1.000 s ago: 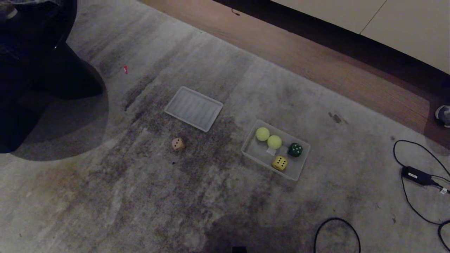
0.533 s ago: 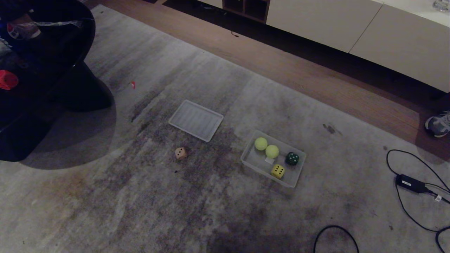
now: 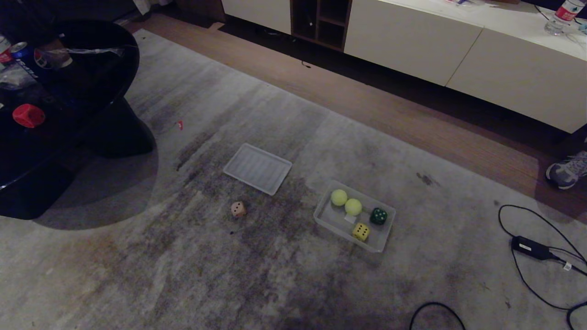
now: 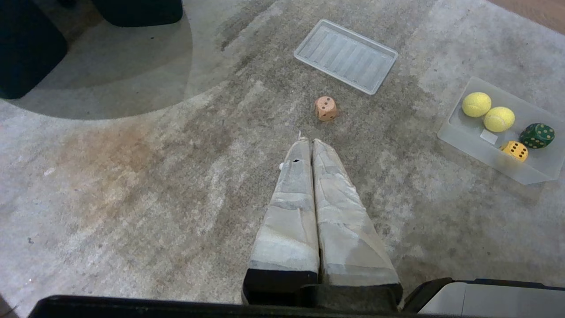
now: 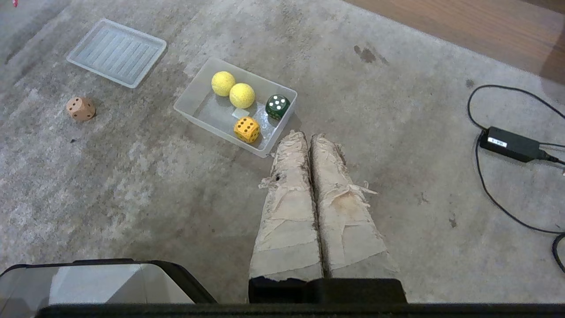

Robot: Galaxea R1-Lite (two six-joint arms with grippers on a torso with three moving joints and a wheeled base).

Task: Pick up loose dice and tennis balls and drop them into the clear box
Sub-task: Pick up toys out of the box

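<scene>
The clear box [image 3: 383,243] sits on the grey rug and holds two tennis balls [image 3: 339,197] [image 3: 353,206], a dark green die [image 3: 378,216] and a yellow die [image 3: 361,231]. A pinkish-tan die [image 3: 238,209] lies loose on the rug to the box's left. Neither arm shows in the head view. My left gripper [image 4: 309,141] is shut and empty, hanging well above the rug short of the tan die [image 4: 326,108]. High over the rug beside the box [image 5: 194,112], my right gripper [image 5: 305,135] is also shut and empty.
A flat ribbed clear lid [image 3: 257,168] lies behind the tan die. A black round table [image 3: 69,119] with a red item [image 3: 28,115] stands at the left. A power adapter with cables [image 3: 529,247] lies at the right, a shoe [image 3: 566,172] beyond it, white cabinets [image 3: 435,46] at the back.
The whole head view has shifted: the camera has tilted up, so the rug and objects sit lower and smaller and more of the cabinets has come into view. The objects themselves have not moved.
</scene>
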